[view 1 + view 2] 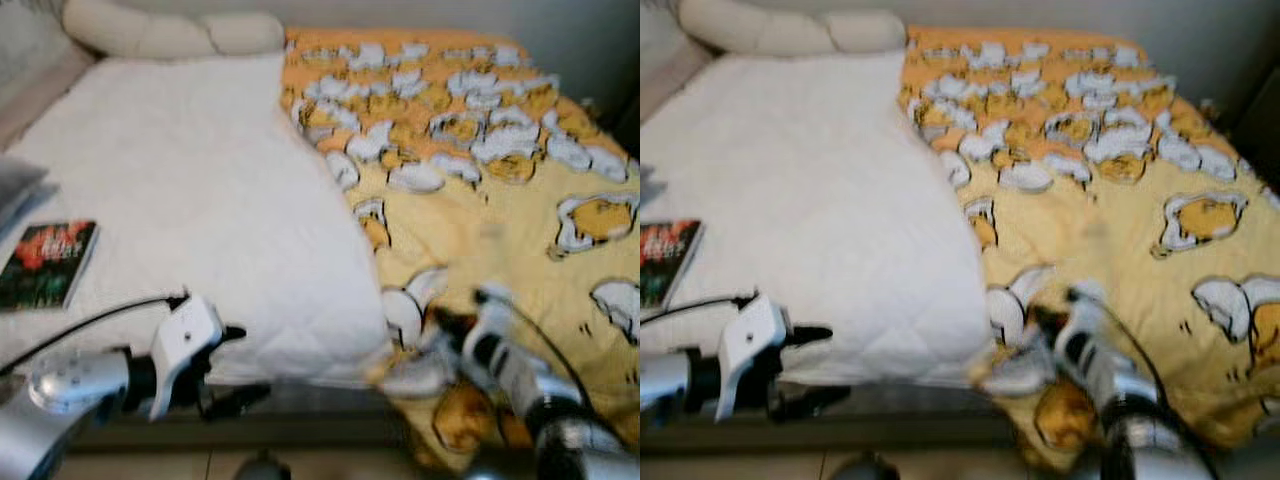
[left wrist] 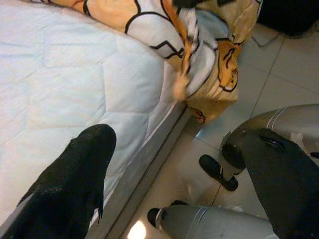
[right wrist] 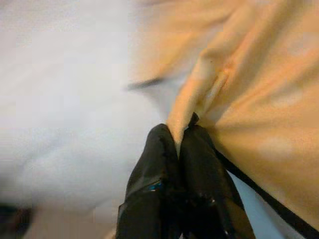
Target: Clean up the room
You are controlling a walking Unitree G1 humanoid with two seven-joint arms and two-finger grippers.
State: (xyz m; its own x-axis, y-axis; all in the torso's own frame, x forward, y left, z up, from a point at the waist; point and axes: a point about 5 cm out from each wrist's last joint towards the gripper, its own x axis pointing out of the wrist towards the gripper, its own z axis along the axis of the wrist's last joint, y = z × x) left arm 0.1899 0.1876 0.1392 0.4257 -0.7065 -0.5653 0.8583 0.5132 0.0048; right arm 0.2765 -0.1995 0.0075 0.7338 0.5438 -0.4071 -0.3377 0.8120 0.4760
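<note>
I see 1 soft yellow blanket point(image 1: 480, 200), its folded edge pinched between my right gripper's point(image 3: 180, 137) closed fingers. Left gripper point(image 2: 174, 164) gapes over the quilted white mattress point(image 1: 190, 190); 1 book point(image 1: 47, 263) beyond.

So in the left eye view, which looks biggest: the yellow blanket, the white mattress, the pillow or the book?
1. Yellow blanket.
2. White mattress.
3. Pillow.
4. Book.
</note>
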